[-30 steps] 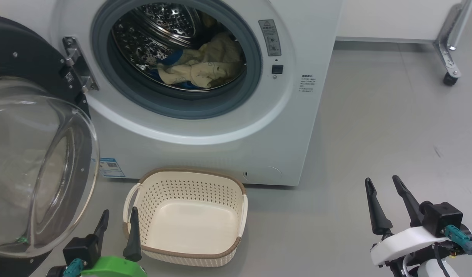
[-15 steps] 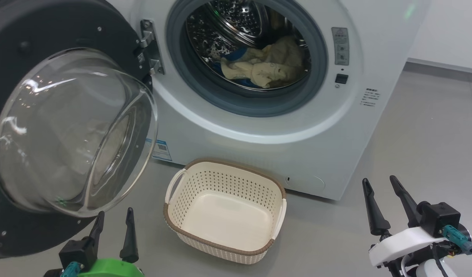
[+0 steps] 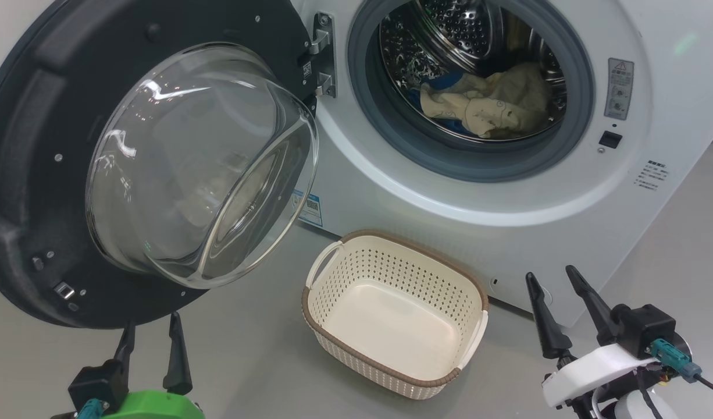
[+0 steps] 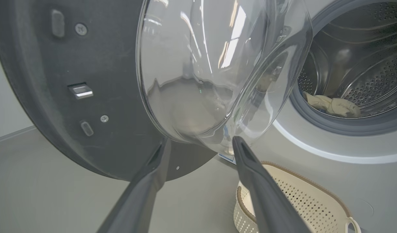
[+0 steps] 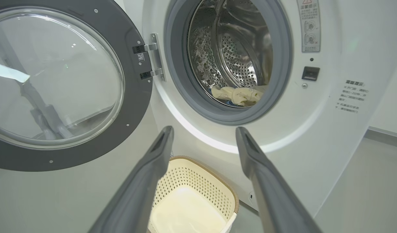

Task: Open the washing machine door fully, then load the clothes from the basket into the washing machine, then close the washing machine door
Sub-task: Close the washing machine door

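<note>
Black-rimmed washing machine door (image 3: 31, 174) hangs open at left, just beyond the spread left pincer (image 3: 151, 323); the spread right pincer (image 3: 550, 273) sits farther.

The washing machine (image 3: 391, 198) is white, with a grey seal (image 3: 368, 105) and a steel drum (image 3: 449, 29) dotted with holes; the label (image 3: 311, 208) beyond the left gripper (image 3: 152, 323) is blue. The washing machine door (image 3: 36, 145) has a black rim and clear glass. The clothes (image 3: 496, 107) are cream-yellow with faint outline prints and blue trim. The basket (image 3: 391, 267) is cream, perforated, with a brown woven-look rim and white handles. The left gripper body is green, the right gripper (image 3: 550, 273) body white, fingers dark
</note>
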Motion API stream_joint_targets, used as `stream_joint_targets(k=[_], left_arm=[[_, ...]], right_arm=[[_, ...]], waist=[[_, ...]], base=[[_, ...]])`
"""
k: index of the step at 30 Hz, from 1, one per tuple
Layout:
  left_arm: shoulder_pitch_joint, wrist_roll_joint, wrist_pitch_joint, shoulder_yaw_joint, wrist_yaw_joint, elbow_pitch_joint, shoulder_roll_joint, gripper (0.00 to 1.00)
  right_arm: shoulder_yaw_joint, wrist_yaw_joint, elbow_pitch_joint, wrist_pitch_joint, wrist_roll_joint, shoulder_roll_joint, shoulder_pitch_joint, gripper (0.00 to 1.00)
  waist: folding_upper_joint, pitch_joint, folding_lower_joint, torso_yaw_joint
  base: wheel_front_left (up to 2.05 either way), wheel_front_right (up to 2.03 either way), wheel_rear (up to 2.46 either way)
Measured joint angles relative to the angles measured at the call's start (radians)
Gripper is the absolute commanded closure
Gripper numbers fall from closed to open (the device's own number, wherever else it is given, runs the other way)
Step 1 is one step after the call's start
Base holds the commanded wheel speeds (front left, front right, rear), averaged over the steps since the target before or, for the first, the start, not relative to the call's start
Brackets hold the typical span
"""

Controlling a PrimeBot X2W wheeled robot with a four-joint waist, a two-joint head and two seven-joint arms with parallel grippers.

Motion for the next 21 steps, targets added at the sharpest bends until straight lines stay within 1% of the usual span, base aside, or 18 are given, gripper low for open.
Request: stream_joint_targets(k=[4, 21], left_arm=[[0.007, 0.000, 0.000, 0.023, 0.016, -0.014, 0.000, 0.00], [0.033, 0.000, 0.000, 0.053, 0.025, -0.053, 0.000, 0.00]], right_arm=[[0.029, 0.000, 0.004, 0.000, 0.000, -0.001, -0.025, 0.00], [0.059, 0.000, 0.028, 0.000, 0.001, -0.016, -0.053, 0.00]], waist=[[0.0000, 0.011, 0.0000, 0.021], [0.0000, 0.019, 0.0000, 0.028]], base=[[0.00, 0.00, 0.00], [0.00, 0.00, 0.00]])
